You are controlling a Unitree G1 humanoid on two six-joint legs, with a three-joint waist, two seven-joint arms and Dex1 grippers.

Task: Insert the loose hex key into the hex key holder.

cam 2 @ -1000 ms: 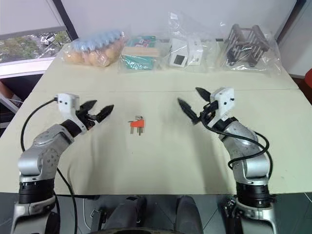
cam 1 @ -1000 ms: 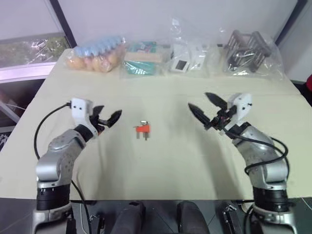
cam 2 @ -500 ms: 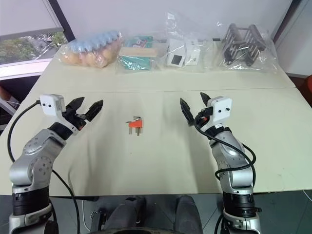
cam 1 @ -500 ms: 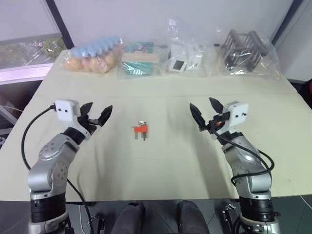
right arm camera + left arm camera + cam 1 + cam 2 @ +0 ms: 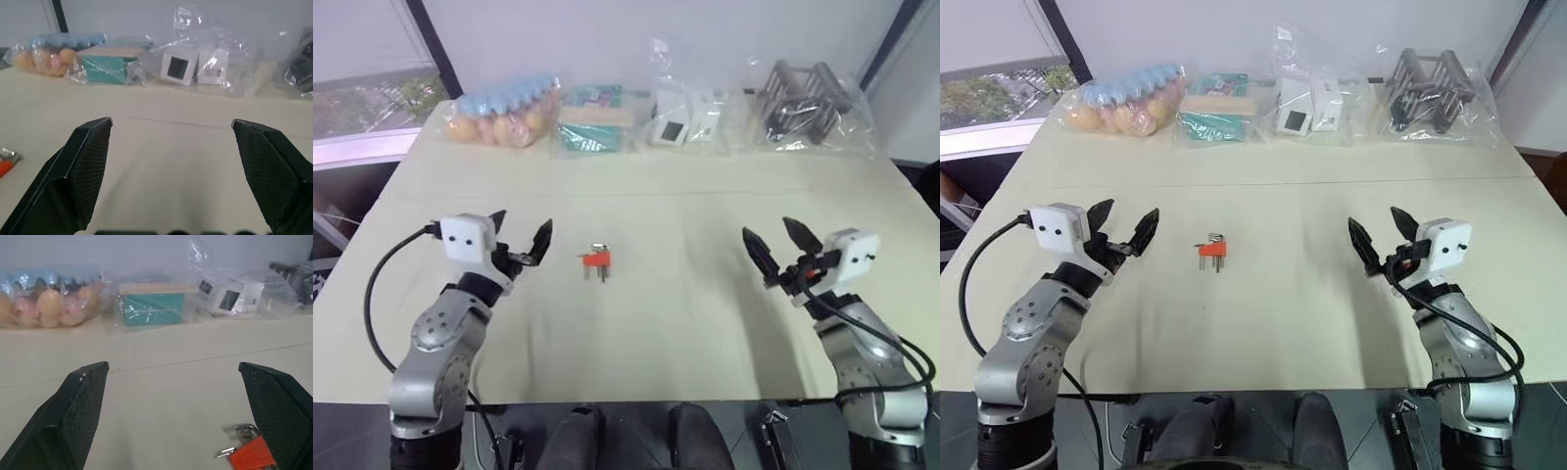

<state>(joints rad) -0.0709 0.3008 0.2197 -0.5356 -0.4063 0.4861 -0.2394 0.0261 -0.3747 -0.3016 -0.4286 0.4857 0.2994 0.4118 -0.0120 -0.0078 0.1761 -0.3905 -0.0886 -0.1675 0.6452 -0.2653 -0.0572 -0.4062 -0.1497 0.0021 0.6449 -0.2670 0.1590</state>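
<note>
1. The hex key holder (image 5: 598, 260), a small red-orange block, lies flat on the cream table (image 5: 656, 323), roughly midway between the two arms and a little nearer the left one.
2. A few short grey metal keys stick out of the block, some towards the far edge of the table and some towards the near edge. From where I stand I cannot tell whether any of them is the loose hex key lying apart; they all sit right against the holder.
3. The left gripper (image 5: 519, 240) hovers above the table to the left of the holder, near it but not touching. Its two black fingers are spread wide and hold nothing.
4. In the left wrist view the red block shows just beside the inner edge of one finger (image 5: 279, 416), with the bent metal ends poking out of it.
5. The right gripper (image 5: 781, 247) hangs well apart from the holder, over bare table on the right. Its fingers are also spread wide, with nothing between them.
6. Along the far edge of the table sit clear plastic bags: a carton of eggs (image 5: 499, 111), a teal box (image 5: 595, 122), small white boxes (image 5: 690, 117) and a dark metal rack (image 5: 808, 98).
</note>
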